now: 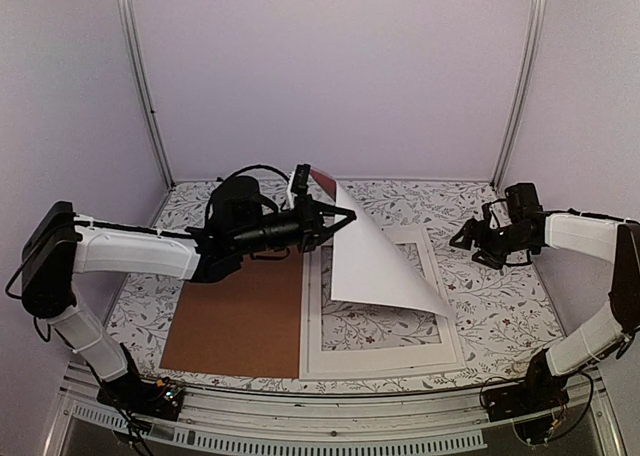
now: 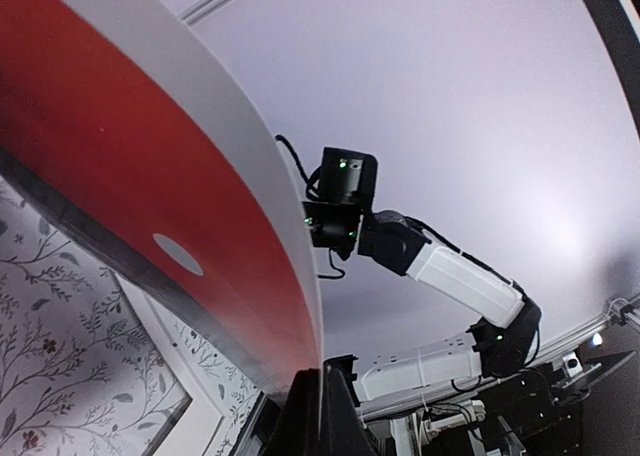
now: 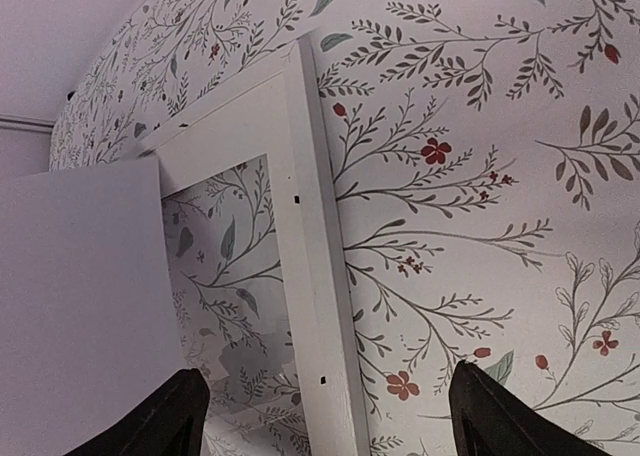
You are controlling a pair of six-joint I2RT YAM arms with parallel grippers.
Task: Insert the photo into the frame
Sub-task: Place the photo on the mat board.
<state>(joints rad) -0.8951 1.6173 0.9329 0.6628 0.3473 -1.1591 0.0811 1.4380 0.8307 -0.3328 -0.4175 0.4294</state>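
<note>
Left gripper (image 2: 320, 421) clamps an edge of the photo (image 1: 378, 261), which hangs curled, white back outward, over the frame (image 1: 385, 362) lying flat on the table (image 1: 500, 306). The lay-in step looks under way; next, the sheet needs lowering square into the opening. Right gripper (image 1: 465, 244) hovers alongside, jaws apart.

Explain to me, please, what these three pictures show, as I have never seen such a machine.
These are two robot arms, each ending in a two-finger gripper. One picture looks down from above and behind; the other two come from wrist cameras. On the flowered table lie a white frame and a brown board. The left gripper is shut on the edge of the photo, holding it lifted and curled, white back up. The right gripper hangs open and empty near the frame.
</note>
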